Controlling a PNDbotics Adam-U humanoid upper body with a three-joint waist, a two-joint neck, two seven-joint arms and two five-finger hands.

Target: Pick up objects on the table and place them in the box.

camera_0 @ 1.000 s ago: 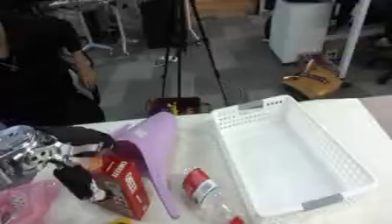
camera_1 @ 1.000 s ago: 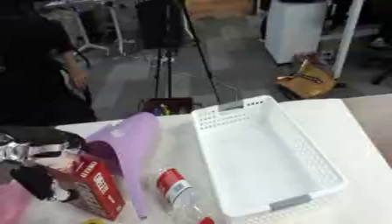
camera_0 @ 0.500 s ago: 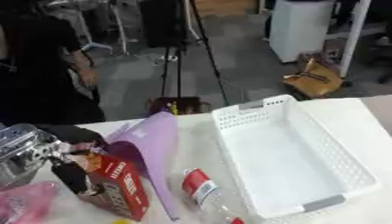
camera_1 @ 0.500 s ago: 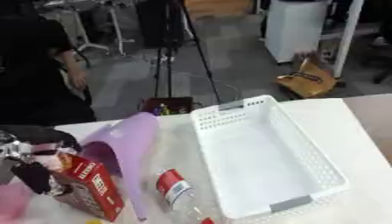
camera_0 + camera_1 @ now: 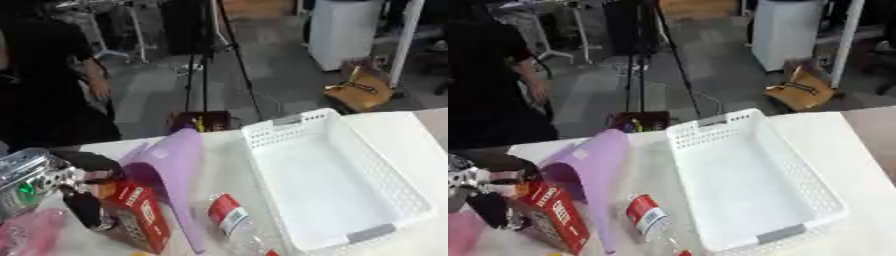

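Note:
My left hand (image 5: 80,197) is at the lower left, its dark fingers curled round the top of a red carton (image 5: 140,216) that stands tilted on the table. A purple pouch (image 5: 171,167) lies just right of the carton. A clear plastic bottle with a red and white label (image 5: 229,220) lies on its side between the pouch and the white box (image 5: 337,175). The box is a perforated plastic basket with nothing inside. A pink bag (image 5: 26,239) shows at the bottom left corner. My right hand is out of view.
The white table (image 5: 815,127) runs past the box to the right. Beyond its far edge stand a tripod (image 5: 210,60), a white bin (image 5: 346,30) and a person in black (image 5: 44,85) at the left.
The left hand has barely moved near the left edge with the red carton, which is still tilted. The camera has shifted slightly.

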